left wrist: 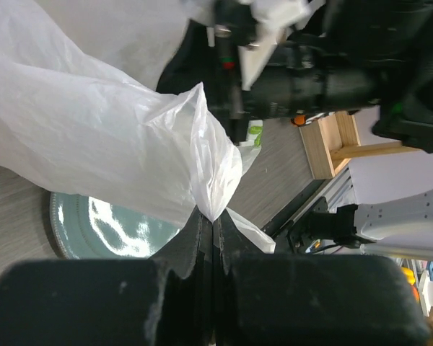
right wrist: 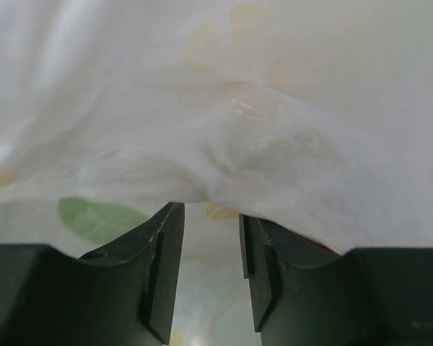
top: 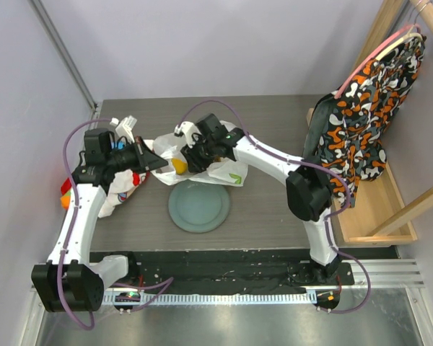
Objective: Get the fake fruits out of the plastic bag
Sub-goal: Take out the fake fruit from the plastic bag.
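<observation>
Left hand (left wrist: 212,222) pinches the plastic bag (left wrist: 94,137), its green print (top: 236,178) unreadable.

All three views shared the plastic bag (top: 227,171): the top looked down from high above it, both wrist views faced it closely.

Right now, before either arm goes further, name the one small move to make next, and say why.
Probably raise the left gripper a little. Its jaws are shut on a fold of the plastic bag, so lifting that fold should open the bag's mouth. The right gripper, jaws apart, meets only film, while a yellow fruit shows beside it in the top view.
</observation>
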You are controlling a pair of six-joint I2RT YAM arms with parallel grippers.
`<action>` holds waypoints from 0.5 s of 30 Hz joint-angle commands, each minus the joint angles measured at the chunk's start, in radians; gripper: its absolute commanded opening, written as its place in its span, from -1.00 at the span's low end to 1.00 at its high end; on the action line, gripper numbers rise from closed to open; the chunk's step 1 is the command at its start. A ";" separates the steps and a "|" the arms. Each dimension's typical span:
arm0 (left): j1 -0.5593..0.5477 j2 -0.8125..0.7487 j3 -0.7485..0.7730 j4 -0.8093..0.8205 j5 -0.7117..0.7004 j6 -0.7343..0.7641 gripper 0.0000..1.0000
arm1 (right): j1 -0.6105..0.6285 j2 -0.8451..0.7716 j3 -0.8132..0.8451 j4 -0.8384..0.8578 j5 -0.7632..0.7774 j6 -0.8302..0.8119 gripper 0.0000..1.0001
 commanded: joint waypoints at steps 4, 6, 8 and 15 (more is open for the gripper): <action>0.008 -0.022 0.041 0.034 0.044 0.008 -1.00 | -0.001 0.101 0.152 0.072 0.141 0.060 0.30; 0.008 -0.025 0.037 0.013 0.050 0.023 -1.00 | -0.004 0.107 0.155 0.080 0.221 0.058 0.61; 0.008 -0.029 0.034 -0.012 0.052 0.051 -1.00 | -0.005 0.113 0.149 0.081 0.281 0.046 0.73; 0.008 -0.049 -0.009 -0.032 0.049 0.072 -1.00 | -0.005 0.106 0.060 0.060 0.324 0.041 0.93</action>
